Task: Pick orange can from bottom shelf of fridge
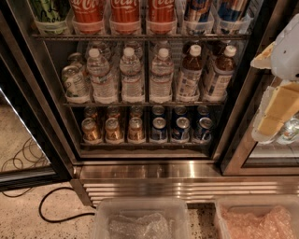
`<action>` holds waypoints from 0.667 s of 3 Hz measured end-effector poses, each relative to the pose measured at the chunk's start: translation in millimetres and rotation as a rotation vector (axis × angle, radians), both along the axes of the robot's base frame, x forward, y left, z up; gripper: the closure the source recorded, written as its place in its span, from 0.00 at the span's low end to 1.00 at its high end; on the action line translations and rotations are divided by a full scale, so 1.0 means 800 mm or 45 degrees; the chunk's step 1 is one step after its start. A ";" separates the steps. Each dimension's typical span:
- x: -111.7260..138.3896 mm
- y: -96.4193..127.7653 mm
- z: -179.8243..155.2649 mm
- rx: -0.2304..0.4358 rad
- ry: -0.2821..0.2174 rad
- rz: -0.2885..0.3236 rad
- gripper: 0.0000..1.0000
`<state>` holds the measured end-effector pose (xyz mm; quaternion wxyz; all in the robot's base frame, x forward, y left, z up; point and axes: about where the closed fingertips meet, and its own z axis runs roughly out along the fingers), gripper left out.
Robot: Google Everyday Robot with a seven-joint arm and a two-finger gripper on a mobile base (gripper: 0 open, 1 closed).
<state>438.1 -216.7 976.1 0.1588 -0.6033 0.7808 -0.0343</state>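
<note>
Fingers [276,114] of the gripper [261,95] stand spread apart, as far as I can read them, with nothing between the cream-yellow pads. I see the gripper at the right edge of the camera view, in front of the black door frame, level with the middle rack and well apart from any drink.

Camera view, item by item:

1. The fridge [60,140] stands with its glass door [21,144] swung out to the left. Its ribbed stainless steel base panel [187,186] runs below the opening.
2. The bottom shelf [145,144] is a thin dark rack with a narrow front rail. The orange cans [113,130] occupy its left half in three columns, upright, silver tops up, with more cans behind the front row. The blue cans [181,129] fill the right half, just beside the orange ones.
3. The rack above carries clear water bottles [131,74] with white caps. Two bottles of brown drink [189,74] stand at its right end.
4. The top rack in view holds red cola cans [125,14], a green-and-white can [49,14] to their left, and blue-patterned cans [198,11] to their right.
5. A second cooler [275,156] adjoins on the right, behind the gripper.
6. On the speckled floor [28,219] lies a black cable [51,212]. Two clear plastic bins [100,219] sit at the bottom edge, the left holding crumpled clear wrap, the right pink wrap.
</note>
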 end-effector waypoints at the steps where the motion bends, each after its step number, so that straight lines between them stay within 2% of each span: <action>1: 0.000 0.000 0.000 0.000 0.000 0.000 0.00; 2: -0.002 0.004 -0.004 0.023 -0.006 -0.017 0.00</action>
